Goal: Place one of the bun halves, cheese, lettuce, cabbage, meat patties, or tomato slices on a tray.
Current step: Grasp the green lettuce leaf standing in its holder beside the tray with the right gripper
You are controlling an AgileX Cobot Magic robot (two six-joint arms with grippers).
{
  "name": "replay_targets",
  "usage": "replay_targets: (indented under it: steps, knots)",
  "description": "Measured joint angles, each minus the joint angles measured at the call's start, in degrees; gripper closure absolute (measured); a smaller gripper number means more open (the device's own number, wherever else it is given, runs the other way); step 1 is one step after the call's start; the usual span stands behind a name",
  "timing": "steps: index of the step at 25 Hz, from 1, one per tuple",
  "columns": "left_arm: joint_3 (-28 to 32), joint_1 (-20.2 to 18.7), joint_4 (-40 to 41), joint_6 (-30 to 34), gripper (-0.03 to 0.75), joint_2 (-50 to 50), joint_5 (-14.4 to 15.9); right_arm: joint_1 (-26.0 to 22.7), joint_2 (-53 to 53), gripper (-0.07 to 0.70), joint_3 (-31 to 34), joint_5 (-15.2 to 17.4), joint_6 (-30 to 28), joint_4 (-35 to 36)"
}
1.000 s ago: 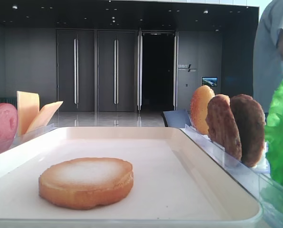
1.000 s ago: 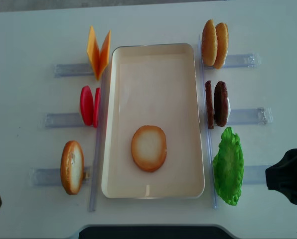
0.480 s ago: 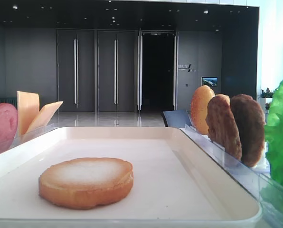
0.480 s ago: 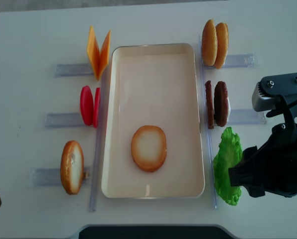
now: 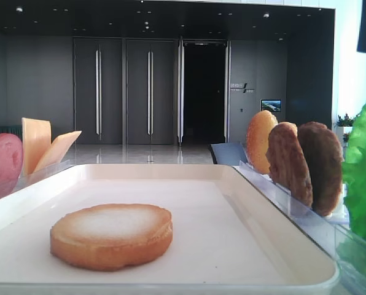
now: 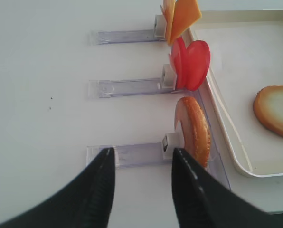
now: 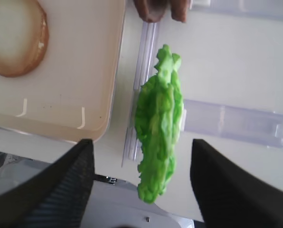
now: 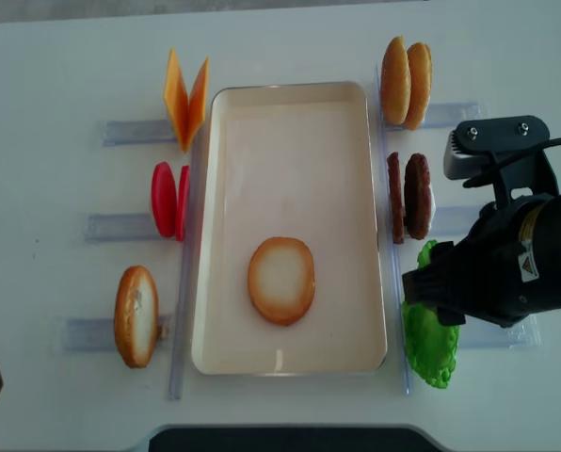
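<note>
A white table (image 8: 64, 56) carries the cream tray (image 8: 290, 92) flanked by clear plastic racks (image 8: 135, 131).

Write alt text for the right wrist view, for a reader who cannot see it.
The right gripper, jaws open, hangs over a ruffled green lettuce leaf standing on edge in a clear rack. To its left lies the cream tray with a bun half on it; the meat patties show at the top edge.
</note>
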Motion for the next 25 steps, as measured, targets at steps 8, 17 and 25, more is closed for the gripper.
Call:
replay_targets:
  steps: [8, 17, 25]
  knots:
    - [0.0, 0.0, 0.0, 0.0, 0.409, 0.0, 0.0, -0.1, 4.7, 0.208, 0.0, -1.6, -2.4, 0.8]
    - [0.0, 0.0, 0.0, 0.0, 0.409, 0.0, 0.0, -0.1, 4.9, 0.28, 0.0, -3.4, -2.9, 1.2]
    - [0.0, 0.0, 0.0, 0.0, 0.409, 0.0, 0.0, -0.1, 4.9, 0.557, 0.0, -3.0, -2.2, -2.1]
